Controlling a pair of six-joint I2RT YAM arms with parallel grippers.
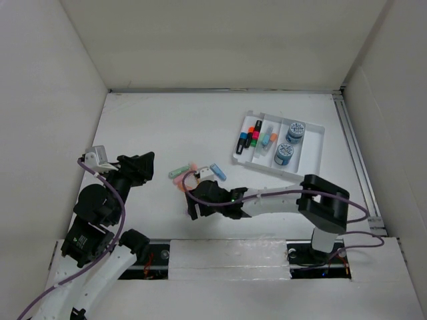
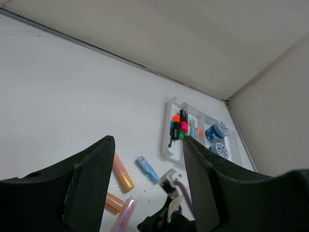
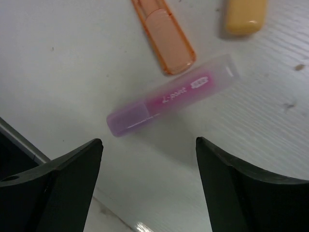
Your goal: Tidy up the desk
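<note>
TOP CAMERA: The large matte white desk [image 1: 167, 127] is lying between plain white walls, with a metal rail [image 1: 357, 160] running along its right edge. A small white ribbed compartment tray [image 1: 312, 152] is sitting toward the far right of the desk, holding dark markers with coloured caps [image 1: 248, 139] and two round blue-and-white rolls [image 1: 295, 132]. A loose cluster of pastel highlighters [image 1: 193, 175] is lying near the middle of the desk, outside the tray. The left gripper [image 1: 148, 162] is reaching in from the left and standing apart from the cluster. The right gripper [image 1: 192, 200] is hanging just at the cluster's near side. LEFT WRIST: The left gripper's black fingers [image 2: 91, 183] are standing spread with nothing between them. They are framing the bare desk, a light blue highlighter [image 2: 147, 169] lying flat, and the tray beyond it near the corner of the walls. RIGHT WRIST: The right gripper's fingers [image 3: 72, 179] are likewise standing wide apart and gripping nothing. They are hovering over a translucent purple highlighter [image 3: 174, 101] that is lying flat at a slant on the desk and touching neither finger. A peach-orange highlighter [image 3: 164, 34] is lying just beyond the purple one, close to it but apart. The rounded end of a yellow-orange object [image 3: 245, 17] is showing at the top edge, too cropped to identify.
</note>
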